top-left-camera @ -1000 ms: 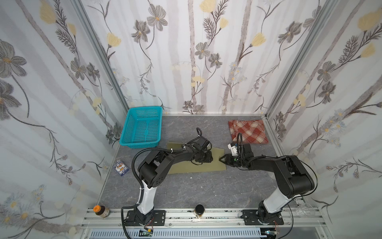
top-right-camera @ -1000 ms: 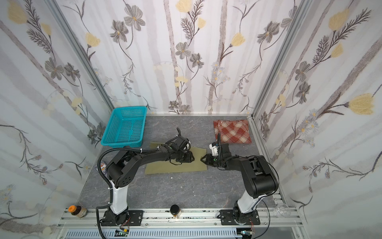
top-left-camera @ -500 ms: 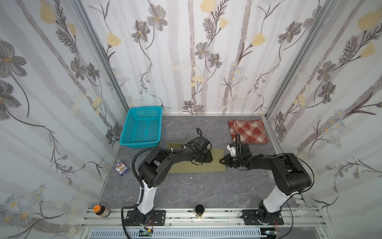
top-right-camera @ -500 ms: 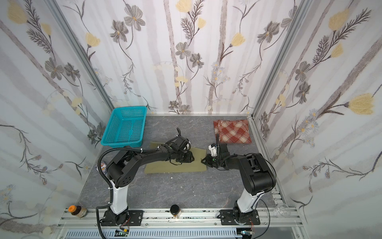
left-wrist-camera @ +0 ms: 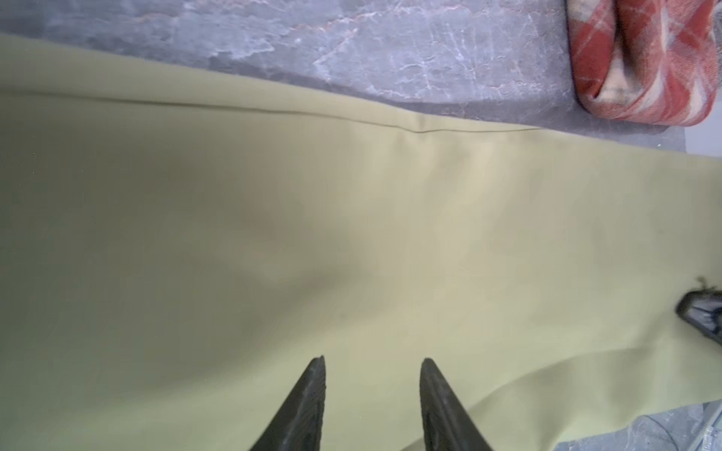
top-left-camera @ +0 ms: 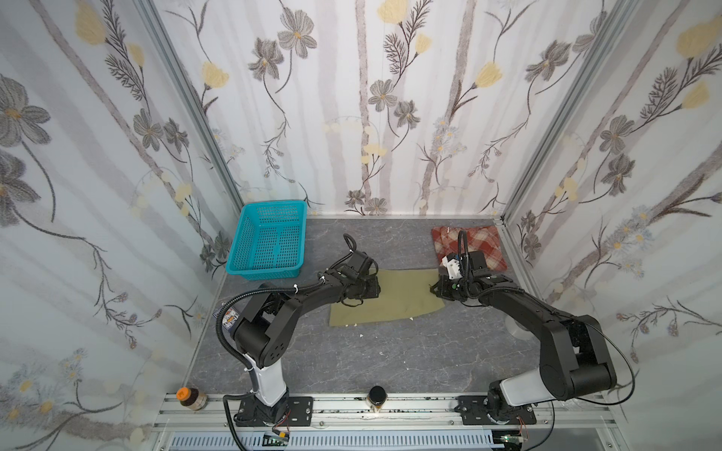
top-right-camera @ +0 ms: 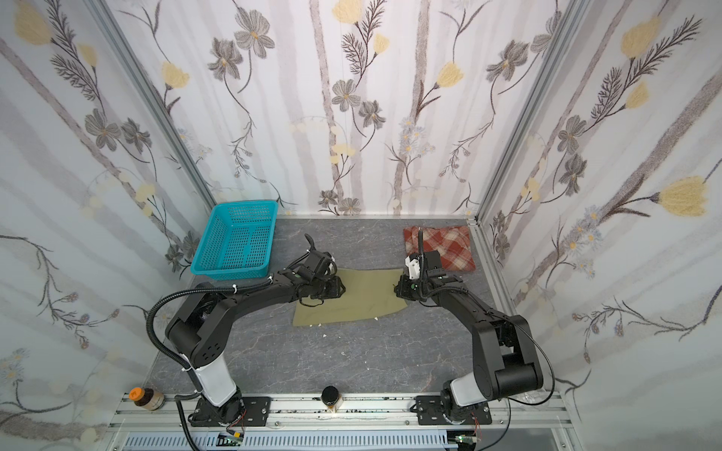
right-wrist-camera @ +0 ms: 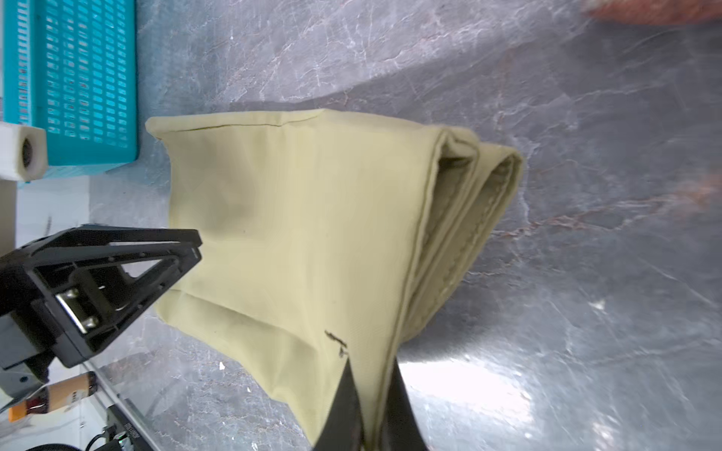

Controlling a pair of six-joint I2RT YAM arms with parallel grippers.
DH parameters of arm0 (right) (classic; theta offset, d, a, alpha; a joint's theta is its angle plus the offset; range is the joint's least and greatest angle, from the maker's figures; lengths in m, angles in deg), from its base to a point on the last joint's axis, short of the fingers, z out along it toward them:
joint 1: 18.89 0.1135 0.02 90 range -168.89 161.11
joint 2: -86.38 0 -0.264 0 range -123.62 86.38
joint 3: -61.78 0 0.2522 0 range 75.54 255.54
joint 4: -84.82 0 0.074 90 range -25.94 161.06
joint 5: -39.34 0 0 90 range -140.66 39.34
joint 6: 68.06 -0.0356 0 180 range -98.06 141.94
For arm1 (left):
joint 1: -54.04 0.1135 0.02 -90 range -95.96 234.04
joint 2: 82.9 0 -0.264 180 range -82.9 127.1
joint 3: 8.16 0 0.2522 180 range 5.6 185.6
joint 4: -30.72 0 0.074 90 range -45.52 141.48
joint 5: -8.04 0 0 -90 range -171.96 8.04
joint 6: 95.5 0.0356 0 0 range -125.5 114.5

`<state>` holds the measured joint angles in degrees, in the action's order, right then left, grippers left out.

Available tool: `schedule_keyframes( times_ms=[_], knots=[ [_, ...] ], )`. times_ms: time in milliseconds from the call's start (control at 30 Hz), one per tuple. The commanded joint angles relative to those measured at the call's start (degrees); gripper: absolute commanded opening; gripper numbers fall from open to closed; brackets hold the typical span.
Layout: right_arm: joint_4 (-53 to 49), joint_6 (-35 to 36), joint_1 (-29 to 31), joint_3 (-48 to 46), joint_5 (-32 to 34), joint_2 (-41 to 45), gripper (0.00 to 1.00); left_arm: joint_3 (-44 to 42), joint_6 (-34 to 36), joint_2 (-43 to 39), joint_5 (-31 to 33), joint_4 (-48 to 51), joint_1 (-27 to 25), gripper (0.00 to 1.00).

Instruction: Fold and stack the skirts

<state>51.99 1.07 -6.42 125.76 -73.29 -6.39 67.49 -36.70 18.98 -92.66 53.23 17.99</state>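
The olive-green skirt (top-left-camera: 390, 298) (top-right-camera: 351, 300) lies flat mid-table, folded into layers that show in the right wrist view (right-wrist-camera: 312, 218). My right gripper (right-wrist-camera: 371, 375) (top-left-camera: 434, 291) is shut on the skirt's right edge, with cloth pinched between its fingers. My left gripper (left-wrist-camera: 373, 363) (top-left-camera: 374, 291) rests over the skirt's left end. Its fingers stand apart above the cloth, with nothing gripped between them. The plaid skirt (top-left-camera: 478, 246) (top-right-camera: 449, 246) (left-wrist-camera: 644, 58) lies folded at the back right corner, just behind the right wrist.
A turquoise mesh basket (top-left-camera: 269, 244) (top-right-camera: 236, 242) (right-wrist-camera: 70, 78) stands at the back left. An orange-capped bottle (top-left-camera: 190, 398) and a dark-lidded jar (top-left-camera: 377, 396) sit on the front rail. A small packet (top-left-camera: 230, 320) lies beside the left arm. Walls close three sides.
My right gripper has closed onto the olive skirt's right edge. The left arm has shifted left and the olive skirt has moved right; the plaid skirt has stayed where it was.
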Motion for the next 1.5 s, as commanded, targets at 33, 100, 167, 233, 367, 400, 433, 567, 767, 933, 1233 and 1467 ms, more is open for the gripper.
schedule_keyframes(
  times_ms=[33,100,167,233,367,400,433,567,767,933,1233,1467],
  knots=[
    [-8.5,3.7,0.0,1.8,4.4,1.0,0.0,-3.9,1.3,-2.6,2.7,0.0,1.6,0.42],
    [-10.5,4.4,0.0,2.6,5.7,3.2,0.0,-5.6,1.1,-3.4,3.8,0.0,1.8,0.42],
    [-12.4,4.9,-0.1,3.7,7.6,3.6,0.0,-6.5,0.7,-3.4,4.1,-0.1,1.8,0.42],
    [-14.4,5.4,0.0,5.1,8.9,3.9,0.0,-7.1,0.3,-3.0,3.6,-0.1,1.6,0.41],
    [-16.4,5.5,0.0,6.9,10.6,4.6,0.0,-7.8,-0.8,-2.7,3.5,-0.4,0.7,0.4],
    [-16.6,5.5,0.0,7.2,10.9,4.7,0.0,-8.0,-1.4,-2.6,3.6,-0.6,0.2,0.4],
    [-16.8,5.5,0.0,7.5,11.2,4.8,0.0,-8.1,-2.1,-2.4,3.5,-0.9,-0.3,0.39],
    [-17.3,5.2,1.0,8.4,11.5,4.7,0.0,-8.3,-4.2,-0.4,2.9,-2.4,-3.1,0.39],
    [-19.2,4.5,4.3,11.2,13.9,2.8,0.0,-8.7,-8.4,1.9,3.6,-5.1,-6.4,0.38],
    [-19.3,3.0,6.8,12.9,14.3,1.8,0.0,-8.4,-11.3,3.4,3.1,-7.4,-9.1,0.37],
    [-18.1,0.6,11.0,15.3,13.3,-2.1,0.0,-5.3,-14.1,7.6,3.1,-9.8,-14.1,0.37],
    [-15.4,-1.3,12.0,15.1,10.2,-2.8,0.0,-5.1,-14.9,7.5,2.8,-11.3,-14.8,0.37]
  ],
)
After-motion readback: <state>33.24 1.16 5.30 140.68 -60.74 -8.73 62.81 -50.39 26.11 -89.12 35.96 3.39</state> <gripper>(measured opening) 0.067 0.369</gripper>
